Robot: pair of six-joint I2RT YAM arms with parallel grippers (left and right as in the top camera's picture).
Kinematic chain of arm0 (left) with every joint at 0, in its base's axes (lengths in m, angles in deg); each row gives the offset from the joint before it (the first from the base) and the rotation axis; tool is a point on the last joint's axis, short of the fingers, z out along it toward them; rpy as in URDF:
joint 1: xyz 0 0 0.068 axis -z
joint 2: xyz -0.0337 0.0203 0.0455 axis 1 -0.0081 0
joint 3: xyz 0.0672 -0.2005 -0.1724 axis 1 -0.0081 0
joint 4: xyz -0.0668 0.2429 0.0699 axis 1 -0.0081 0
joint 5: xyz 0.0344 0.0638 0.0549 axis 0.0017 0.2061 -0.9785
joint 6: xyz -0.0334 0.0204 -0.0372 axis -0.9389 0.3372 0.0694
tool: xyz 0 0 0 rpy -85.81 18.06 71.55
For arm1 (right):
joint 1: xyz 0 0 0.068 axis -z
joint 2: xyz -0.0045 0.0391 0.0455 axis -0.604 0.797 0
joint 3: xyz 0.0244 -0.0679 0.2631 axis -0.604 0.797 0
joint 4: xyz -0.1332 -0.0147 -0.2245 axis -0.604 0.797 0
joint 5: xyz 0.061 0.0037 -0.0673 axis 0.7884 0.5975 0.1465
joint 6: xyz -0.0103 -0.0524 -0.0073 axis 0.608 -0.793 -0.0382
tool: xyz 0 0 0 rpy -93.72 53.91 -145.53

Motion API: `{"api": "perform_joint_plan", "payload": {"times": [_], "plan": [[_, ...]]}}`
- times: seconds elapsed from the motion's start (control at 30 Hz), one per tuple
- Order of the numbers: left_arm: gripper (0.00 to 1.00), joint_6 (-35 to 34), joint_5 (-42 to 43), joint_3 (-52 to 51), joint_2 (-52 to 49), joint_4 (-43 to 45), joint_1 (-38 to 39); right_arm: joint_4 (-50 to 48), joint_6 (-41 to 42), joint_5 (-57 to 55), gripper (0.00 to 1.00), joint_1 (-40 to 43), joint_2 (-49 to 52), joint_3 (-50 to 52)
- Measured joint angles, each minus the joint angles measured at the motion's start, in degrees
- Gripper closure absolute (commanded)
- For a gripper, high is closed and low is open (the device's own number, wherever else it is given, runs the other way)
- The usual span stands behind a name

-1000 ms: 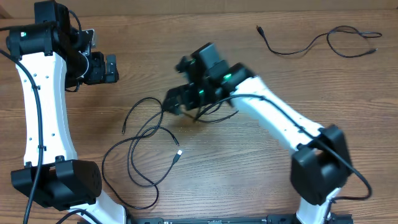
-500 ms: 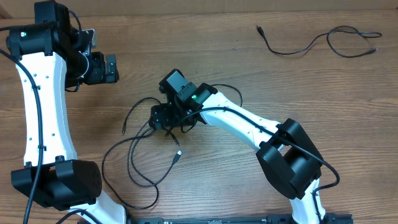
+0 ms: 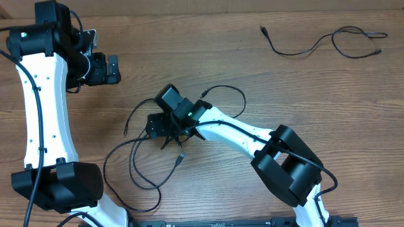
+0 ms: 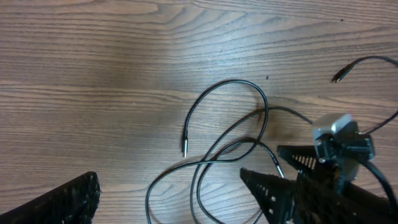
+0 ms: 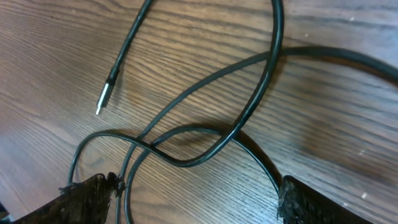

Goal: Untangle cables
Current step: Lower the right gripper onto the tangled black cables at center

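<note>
Leftward had swung the right gripper (image 3: 153, 126), jaws spread wide and grasping nothing, the tangled cables (image 5: 272, 68) directly beneath it; well apart, the left gripper (image 3: 112, 69) hung released.

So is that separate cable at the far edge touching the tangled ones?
Apart. Overhead, bare table lies between the separate cable and the tangled ones.

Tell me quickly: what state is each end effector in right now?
Left end effector: open, empty.
Right end effector: open, straddling the cables, gripping nothing.
</note>
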Motion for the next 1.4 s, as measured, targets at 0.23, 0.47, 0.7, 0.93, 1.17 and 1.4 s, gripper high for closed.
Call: {"api": "perform_joint_plan", "payload": {"times": [0.23, 0.47, 0.7, 0.93, 1.17, 1.4], "plan": [[0.00, 0.00, 0.02, 0.00, 0.00, 0.00, 0.00, -6.60, 0.44, -1.49, 0.10, -0.07, 0.00, 3.30], [0.01, 0.00, 0.15, 0.00, 0.00, 0.00, 0.00, -13.16, 1.57, -2.19, 0.10, -0.07, 0.00, 7.19], [0.00, 0.00, 0.15, 0.00, 0.00, 0.02, 0.00, -15.06, 3.06, -2.38, 0.38, -0.11, 0.00, 8.48], [0.01, 0.00, 0.15, 0.00, 0.00, 0.02, 0.00, -17.27, 3.48, -2.43, 0.68, -1.05, 0.20, 8.57], [0.00, 0.00, 0.17, 0.00, 0.00, 0.02, 0.00, -18.14, 3.50, -2.34, 0.74, -1.64, 2.64, 8.59], [0.01, 0.00, 0.17, 0.00, 0.00, 0.04, 0.00, -18.29, 3.37, -2.32, 0.86, -1.64, 2.84, 8.59]]}}
